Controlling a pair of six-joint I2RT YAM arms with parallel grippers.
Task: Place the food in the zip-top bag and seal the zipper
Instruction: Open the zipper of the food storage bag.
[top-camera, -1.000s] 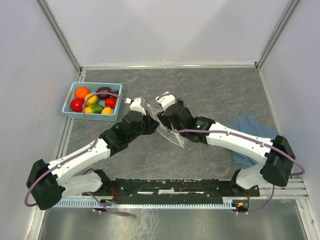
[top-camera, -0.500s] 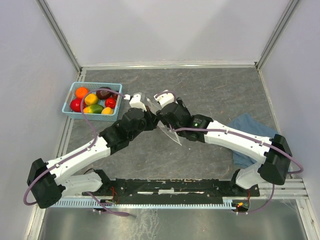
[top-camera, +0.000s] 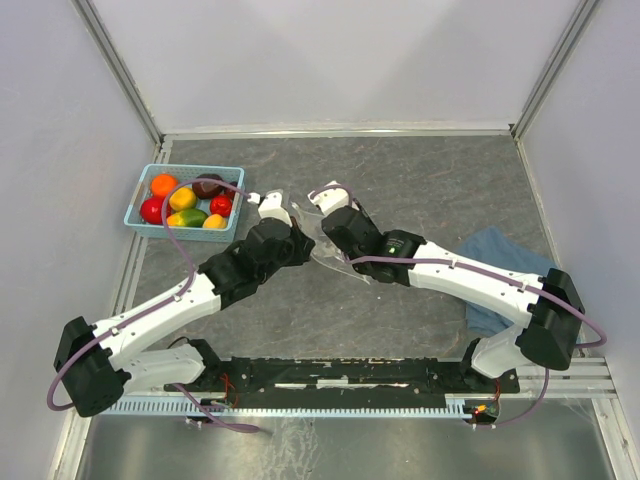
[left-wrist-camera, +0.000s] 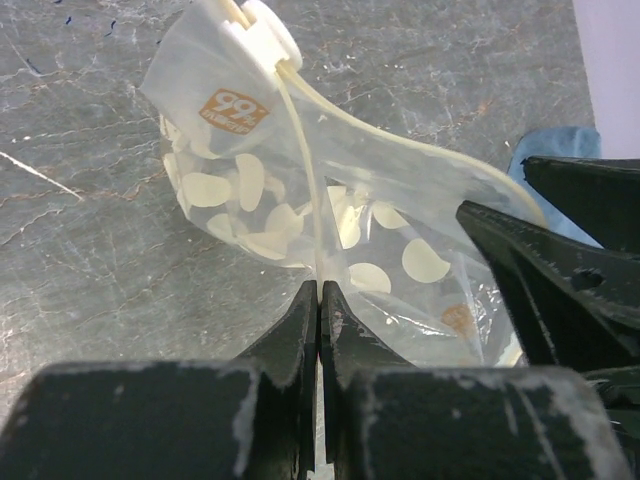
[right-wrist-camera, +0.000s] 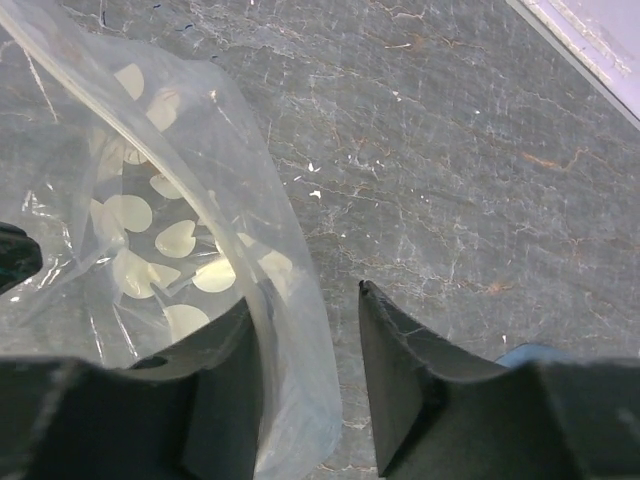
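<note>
The zip-top bag (left-wrist-camera: 250, 190) (top-camera: 333, 256) is clear with white spots and hangs between my two grippers. My left gripper (left-wrist-camera: 318, 292) is shut on the zipper (left-wrist-camera: 303, 165), the pale strip that runs down from a white slider (left-wrist-camera: 252, 25). My right gripper (right-wrist-camera: 305, 300) stands open astride the opposite wall of the bag (right-wrist-camera: 150, 240), its left finger (right-wrist-camera: 225, 380) behind the film and its right finger (right-wrist-camera: 395, 370) outside. The food (top-camera: 187, 200) lies in the light-blue basket (top-camera: 140, 193) at the back left. In the top view both grippers meet at the bag (top-camera: 297, 228) (top-camera: 320, 232).
A blue cloth (top-camera: 500, 270) lies crumpled at the right, beside the right arm. Grey walls close the table on three sides. The basket stands against the left wall.
The right gripper's jaws have narrowed around the bag's wall. The bag has sunk lower and flatter between the two grippers. The left gripper keeps its grip.
</note>
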